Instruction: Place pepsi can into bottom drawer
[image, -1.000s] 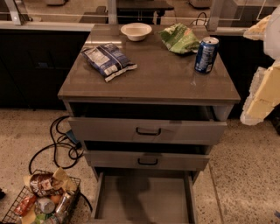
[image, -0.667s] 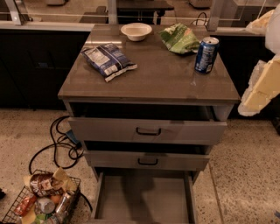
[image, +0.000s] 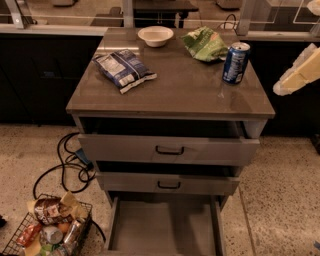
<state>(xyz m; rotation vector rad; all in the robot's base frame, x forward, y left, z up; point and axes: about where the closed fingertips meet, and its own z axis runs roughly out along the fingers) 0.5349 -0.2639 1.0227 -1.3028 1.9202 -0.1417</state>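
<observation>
The robot's hand (image: 299, 74) shows as a pale cream shape at the right edge of the view, to the right of the can (image: 236, 62) and out past the side of the worktop (image: 175, 95). How far open it is cannot be told from this view. It is not touching the can or anything else on the worktop.

The can is blue with a silver top and white markings. It stands upright near the worktop's right edge. It is well apart from the hand, with a strip of bare worktop and the worktop's right edge between them. The hand sits at about the can's height in the view, a little lower.

Just left of the can and slightly behind it lies a crumpled green bag (image: 206, 44). Further left of the can, near the back edge, sits a small white bowl (image: 155, 35). A blue and white snack bag (image: 123, 70) lies flat well to the can's left, nearer the front.

Below the can, the top drawer (image: 125, 149) and the middle drawer (image: 130, 182) are each pulled out a little. Lowest of all, far beneath the can, the bottom drawer (image: 165, 227) is pulled well out, its grey floor bare.

Down on the floor, far left of the can, stands a wire basket (image: 86, 220) of packets, with a black cable (image: 65, 160) looped near it.
</observation>
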